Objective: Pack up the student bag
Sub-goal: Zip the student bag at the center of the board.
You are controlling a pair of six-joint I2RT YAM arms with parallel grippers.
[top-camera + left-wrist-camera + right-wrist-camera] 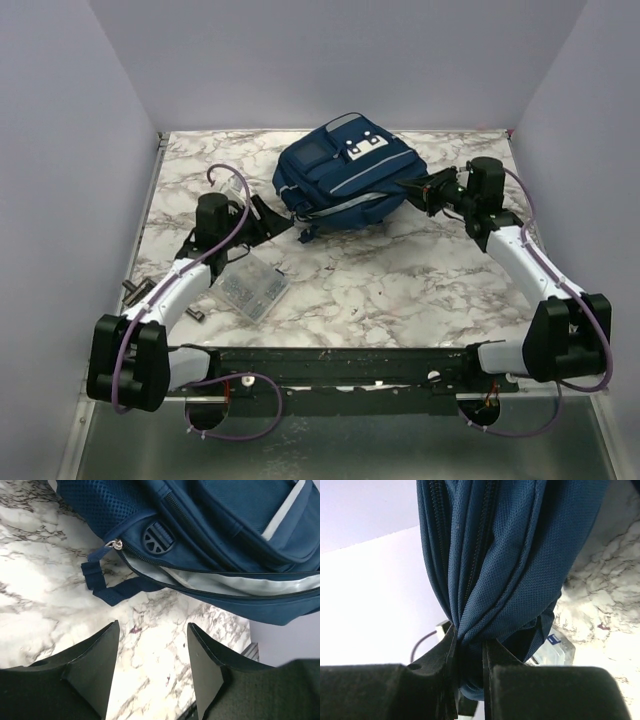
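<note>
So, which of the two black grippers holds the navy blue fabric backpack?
The right gripper: its jaws pinch a fold of the navy blue fabric backpack. The left gripper is open over marble tabletop.

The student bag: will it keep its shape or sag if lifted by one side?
Probably sag: the student bag bunches into soft folds where the right fingers pinch it. The zipper opening gapes loosely, so a push may crumple it.

Overhead, close wrist views share the student bag (pixel 345 175).
</note>
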